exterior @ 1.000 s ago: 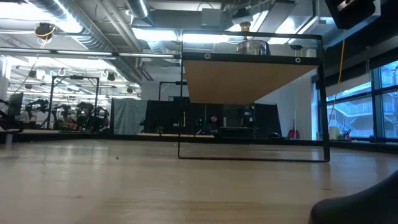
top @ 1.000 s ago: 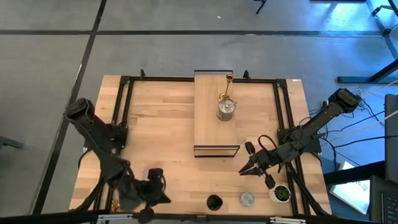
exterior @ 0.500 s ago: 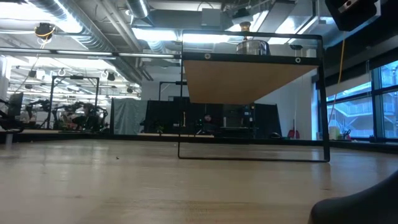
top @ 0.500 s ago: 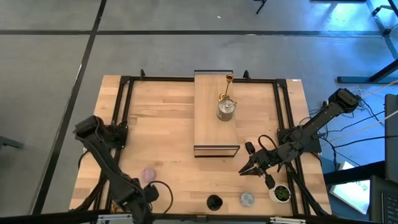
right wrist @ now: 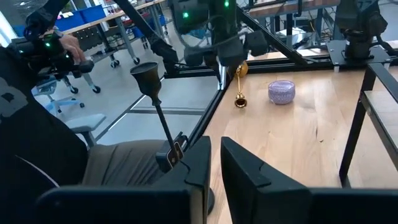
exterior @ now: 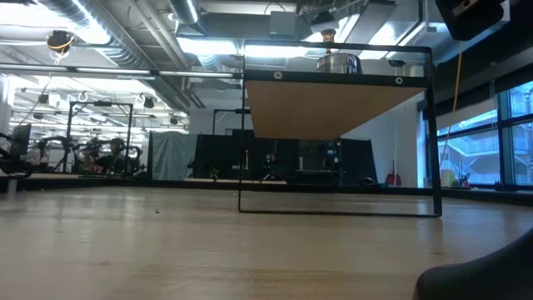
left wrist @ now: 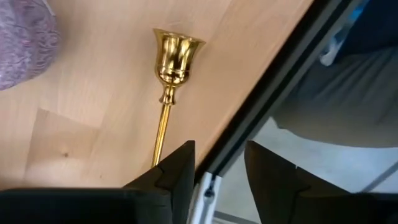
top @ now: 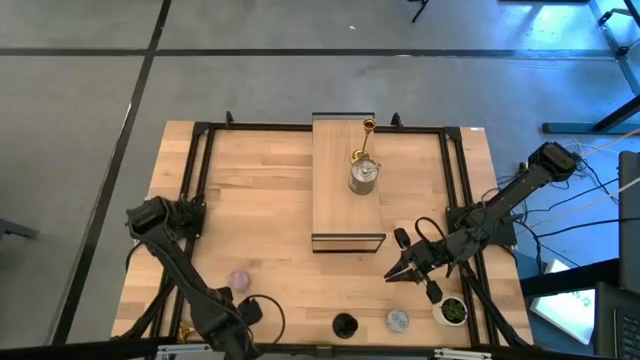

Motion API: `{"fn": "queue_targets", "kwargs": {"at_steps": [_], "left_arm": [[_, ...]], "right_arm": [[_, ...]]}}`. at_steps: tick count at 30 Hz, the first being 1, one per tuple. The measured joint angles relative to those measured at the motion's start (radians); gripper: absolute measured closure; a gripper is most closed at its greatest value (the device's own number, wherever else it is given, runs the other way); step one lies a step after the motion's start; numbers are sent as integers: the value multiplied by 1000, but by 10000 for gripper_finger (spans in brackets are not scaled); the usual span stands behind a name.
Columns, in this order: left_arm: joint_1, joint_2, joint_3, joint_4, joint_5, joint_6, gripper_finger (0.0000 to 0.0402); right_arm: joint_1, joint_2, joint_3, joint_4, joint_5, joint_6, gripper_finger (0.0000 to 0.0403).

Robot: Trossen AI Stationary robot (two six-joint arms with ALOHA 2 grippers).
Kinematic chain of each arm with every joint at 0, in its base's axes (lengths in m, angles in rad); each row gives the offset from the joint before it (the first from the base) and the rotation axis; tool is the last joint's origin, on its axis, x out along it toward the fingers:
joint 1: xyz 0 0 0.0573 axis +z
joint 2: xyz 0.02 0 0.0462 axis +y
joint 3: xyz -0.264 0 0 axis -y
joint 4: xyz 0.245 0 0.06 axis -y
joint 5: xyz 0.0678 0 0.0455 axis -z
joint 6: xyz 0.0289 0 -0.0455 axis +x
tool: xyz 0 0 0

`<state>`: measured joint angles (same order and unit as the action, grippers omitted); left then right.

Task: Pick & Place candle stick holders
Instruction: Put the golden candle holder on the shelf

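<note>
Left gripper [left wrist: 217, 168] sits low at the table's near-left edge, jaws apart with a narrow gap, nothing between them. A gold candle stick holder [left wrist: 168, 93] lies flat on the wood just ahead of the fingers, cup end away, stem running toward the left fingertip, beside the black frame rail [left wrist: 273, 81]. Lilac-pink holder [top: 238, 281] stands close by. Right gripper [top: 398, 272] hovers near-right, jaws slightly apart, empty. Black holder [top: 345, 325] and grey-blue holder [top: 398, 320] stand along the near edge; silver holder [top: 363, 175] stands on the raised wooden shelf.
</note>
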<state>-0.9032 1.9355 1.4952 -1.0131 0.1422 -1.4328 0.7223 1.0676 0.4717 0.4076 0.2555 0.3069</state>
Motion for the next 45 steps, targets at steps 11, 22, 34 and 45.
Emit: {"fn": "queue_targets", "kwargs": {"at_steps": [11,22,34,45], "left_arm": [[-33,69,0,-97,-5,32,260],[-46,80,-20,-106,-64,21,260],[-52,80,-134,27,-16,15,276],[-30,68,-122,-8,-37,66,390]], "right_arm": [[0,0,0,5,-23,-4,363],[0,0,0,8,-23,-8,363],[0,0,0,19,-23,-8,363],[0,0,0,19,-22,-8,363]]}}
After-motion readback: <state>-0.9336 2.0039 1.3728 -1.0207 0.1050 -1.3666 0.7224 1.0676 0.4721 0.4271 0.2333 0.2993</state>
